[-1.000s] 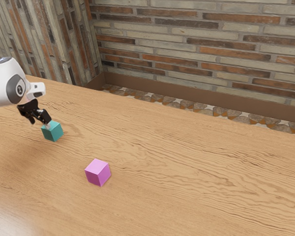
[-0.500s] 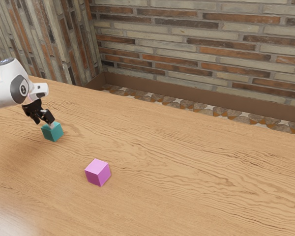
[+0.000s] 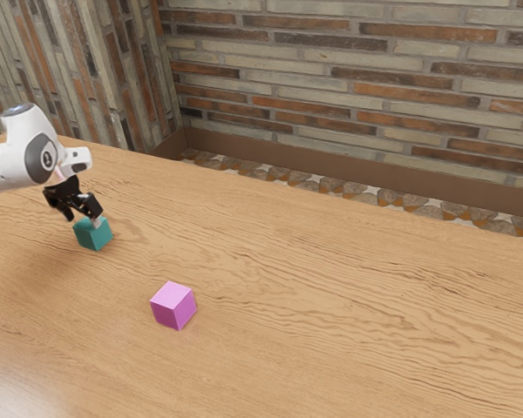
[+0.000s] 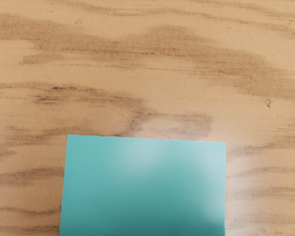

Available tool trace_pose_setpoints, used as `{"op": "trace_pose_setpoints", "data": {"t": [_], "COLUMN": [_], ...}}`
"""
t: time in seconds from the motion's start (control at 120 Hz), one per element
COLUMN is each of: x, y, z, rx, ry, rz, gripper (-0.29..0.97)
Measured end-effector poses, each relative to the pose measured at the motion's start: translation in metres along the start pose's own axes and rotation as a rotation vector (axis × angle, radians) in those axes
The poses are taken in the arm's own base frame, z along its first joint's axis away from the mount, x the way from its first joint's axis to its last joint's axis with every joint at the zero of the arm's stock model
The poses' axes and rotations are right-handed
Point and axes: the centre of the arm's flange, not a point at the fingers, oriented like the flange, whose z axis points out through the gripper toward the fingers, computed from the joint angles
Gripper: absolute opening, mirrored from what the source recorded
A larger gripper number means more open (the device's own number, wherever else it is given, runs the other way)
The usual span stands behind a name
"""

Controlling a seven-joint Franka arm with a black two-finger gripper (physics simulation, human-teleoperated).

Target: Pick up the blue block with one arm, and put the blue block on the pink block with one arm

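Jaws are hanging right over the blue block (image 3: 93,234), their black tips meeting its top edge in the exterior view. I cannot tell whether they are gripping it or standing apart. The block, more teal than blue, is looking as if it is sitting flat on the table (image 3: 331,287). In the wrist view its top face (image 4: 143,187) is lying directly beneath the hand, with wood grain (image 4: 137,59) showing around it.

The white arm (image 3: 22,157) is reaching in from about 10 o'clock of the block. The pink block (image 3: 173,305) is resting on the table at roughly 4 o'clock from the blue one, well apart from it and touching nothing.

At 12 o'clock a brick wall (image 3: 349,78) is running along the far side of the table, with a row of stones (image 3: 331,185) lying at its foot.
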Motion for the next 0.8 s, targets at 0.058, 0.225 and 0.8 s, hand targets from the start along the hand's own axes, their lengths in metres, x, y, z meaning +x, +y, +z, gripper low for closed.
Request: {"op": "trace_pose_setpoints", "data": {"t": [0.058,0.225,0.8], "x": [0.002,0.007,0.000], "y": [-0.001,-0.003,-0.002], "z": [0.002,0.011,0.043], "rx": [0.001,-0.002,-0.031], "ry": [0.000,0.001,-0.031], "rz": [-0.005,-0.019,-0.017], "gripper": [0.68,0.68,0.68]}}
